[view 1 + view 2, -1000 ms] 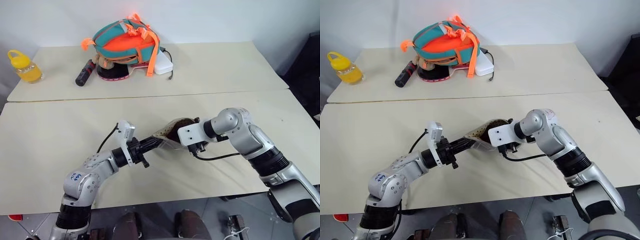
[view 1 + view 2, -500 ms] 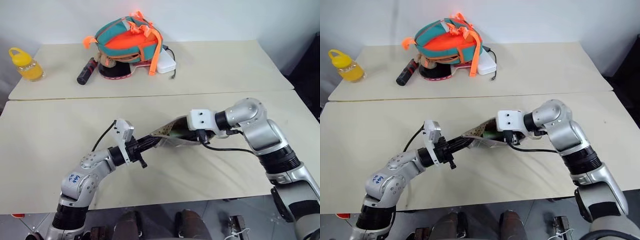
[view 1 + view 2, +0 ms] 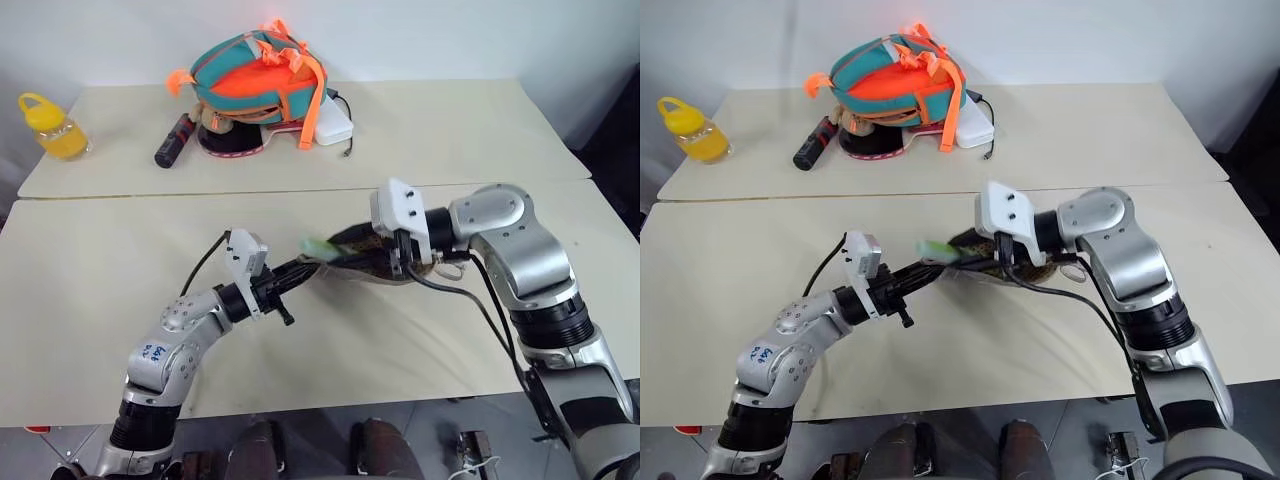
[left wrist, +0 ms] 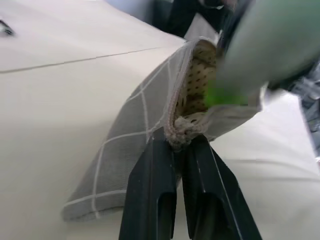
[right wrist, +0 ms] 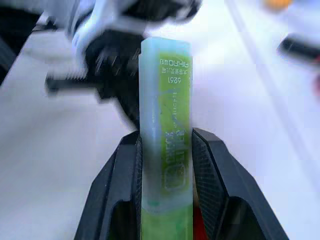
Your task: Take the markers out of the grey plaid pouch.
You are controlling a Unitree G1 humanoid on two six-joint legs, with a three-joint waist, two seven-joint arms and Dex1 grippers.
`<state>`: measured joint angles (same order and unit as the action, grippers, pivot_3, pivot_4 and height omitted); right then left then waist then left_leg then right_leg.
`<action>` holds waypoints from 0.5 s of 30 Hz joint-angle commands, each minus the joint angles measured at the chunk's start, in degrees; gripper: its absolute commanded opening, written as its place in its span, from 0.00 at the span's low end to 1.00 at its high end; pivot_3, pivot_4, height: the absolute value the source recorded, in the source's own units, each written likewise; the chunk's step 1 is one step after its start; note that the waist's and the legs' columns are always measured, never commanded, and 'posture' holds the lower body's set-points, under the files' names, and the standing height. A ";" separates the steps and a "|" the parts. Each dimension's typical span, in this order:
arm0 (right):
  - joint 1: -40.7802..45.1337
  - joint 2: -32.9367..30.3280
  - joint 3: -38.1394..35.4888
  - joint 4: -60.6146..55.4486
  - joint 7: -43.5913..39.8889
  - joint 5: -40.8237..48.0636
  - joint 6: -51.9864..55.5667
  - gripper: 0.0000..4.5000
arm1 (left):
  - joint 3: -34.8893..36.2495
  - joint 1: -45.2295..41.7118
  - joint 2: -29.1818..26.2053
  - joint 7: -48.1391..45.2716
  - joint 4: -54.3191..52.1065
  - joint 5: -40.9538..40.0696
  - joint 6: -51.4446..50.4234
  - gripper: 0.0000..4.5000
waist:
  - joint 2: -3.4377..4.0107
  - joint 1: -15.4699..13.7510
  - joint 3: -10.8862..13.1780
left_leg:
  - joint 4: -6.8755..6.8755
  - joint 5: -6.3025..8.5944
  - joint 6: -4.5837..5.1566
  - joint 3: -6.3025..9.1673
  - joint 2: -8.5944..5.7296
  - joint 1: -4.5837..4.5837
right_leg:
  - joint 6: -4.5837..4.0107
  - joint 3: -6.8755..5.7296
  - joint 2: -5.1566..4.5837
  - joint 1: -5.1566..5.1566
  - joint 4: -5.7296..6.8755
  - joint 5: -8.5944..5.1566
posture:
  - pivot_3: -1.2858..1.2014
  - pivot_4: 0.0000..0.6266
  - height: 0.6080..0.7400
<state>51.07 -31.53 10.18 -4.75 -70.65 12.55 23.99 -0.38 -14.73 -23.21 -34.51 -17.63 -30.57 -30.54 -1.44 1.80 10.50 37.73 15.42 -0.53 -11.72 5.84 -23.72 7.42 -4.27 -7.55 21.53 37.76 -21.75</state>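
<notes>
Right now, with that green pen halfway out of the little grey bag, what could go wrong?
The right gripper pinches the light green marker near one end, so it could twist or slip free. The left gripper holds the grey plaid pouch only by its corner seam; a tug might pull it loose. Something red shows in the pouch behind the green marker and might drop out.

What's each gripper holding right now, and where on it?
The left gripper pinches the pouch at its zip end. The right gripper grips the green marker around its lower barrel.
</notes>
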 commanded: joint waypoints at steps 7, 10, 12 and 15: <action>7.39 -9.46 -0.48 19.24 7.72 -14.29 -21.53 0.23 | 1.58 1.71 1.16 -0.77 -1.12 -1.11 0.65 0.00 | -0.01 -0.27 0.01 | 0.01 0.01 0.02 0.03 -0.01 -0.14 | 0.02 -0.07 0.00 0.06 -0.04 0.01 | 0.52 0.24 1.00; 6.11 -13.18 3.73 28.14 10.66 -22.30 -29.10 0.23 | 1.62 2.00 1.25 -0.79 -1.42 -1.24 0.40 0.00 | -0.02 -0.08 0.02 | 0.07 0.03 0.05 0.04 -0.02 -0.19 | 0.04 -0.07 -0.01 0.06 -0.08 0.02 | 0.52 0.24 1.00; 4.86 -14.52 6.14 33.26 11.94 -26.26 -33.30 0.23 | 1.61 1.92 1.25 -0.81 -1.33 -1.24 0.41 0.00 | 0.00 0.11 0.03 | 0.07 0.02 0.04 0.01 -0.01 -0.19 | 0.04 -0.07 0.02 0.09 -0.07 0.02 | 0.52 0.24 1.00; 4.82 -14.74 7.66 40.24 14.42 -29.71 -37.60 0.23 | 1.69 1.71 1.23 -0.87 -1.29 -1.34 0.34 0.00 | 0.13 0.71 0.11 | 0.08 0.01 0.02 -0.01 0.03 -0.18 | 0.04 -0.05 0.05 0.09 -0.04 0.02 | 0.52 0.24 1.00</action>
<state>54.54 -45.05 18.17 33.44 -58.26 -15.32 -10.45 1.15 -12.86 -22.26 -35.03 -17.32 -31.08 -30.46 -1.31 2.51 10.60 37.83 15.43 -0.51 -11.72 5.87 -23.91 7.46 -4.32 -7.51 21.62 37.74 -21.73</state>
